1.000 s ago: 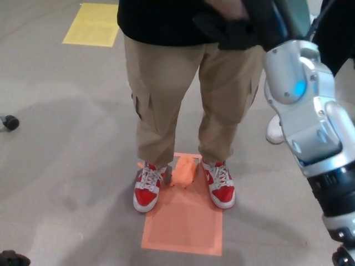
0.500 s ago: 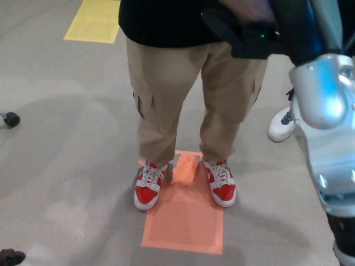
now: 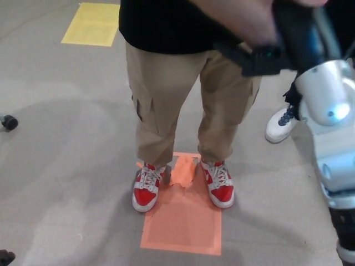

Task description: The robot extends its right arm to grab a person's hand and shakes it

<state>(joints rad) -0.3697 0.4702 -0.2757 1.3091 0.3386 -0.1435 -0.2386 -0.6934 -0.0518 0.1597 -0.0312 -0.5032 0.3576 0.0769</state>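
**A:** Where is your right hand (image 3: 266, 52) sitting now?

**B:** You are reaching it up to the top edge of the view, in front of the person's black shirt (image 3: 161, 25). Its black fingers are partly open against the person's hand (image 3: 244, 19), so it is not clamped on that hand. Your silver right arm (image 3: 327, 111) is running down the right edge.

**A:** How is the person's hand looking?

**B:** It is blurred and cut off at the top; you are seeing only a bare forearm and part of the palm pressed against your fingers.

**A:** Any containers?

**B:** You are looking at no boxes or bins. The person is standing in tan cargo trousers (image 3: 183, 94) and red and white shoes (image 3: 145, 188), toes on an orange floor mark (image 3: 183, 221). A yellow floor mark (image 3: 91, 23) is lying well apart at the top left. A white shoe (image 3: 278, 124) is showing beside your arm.

**A:** And your left hand?

**B:** Just its dark tip is showing at the bottom left corner.
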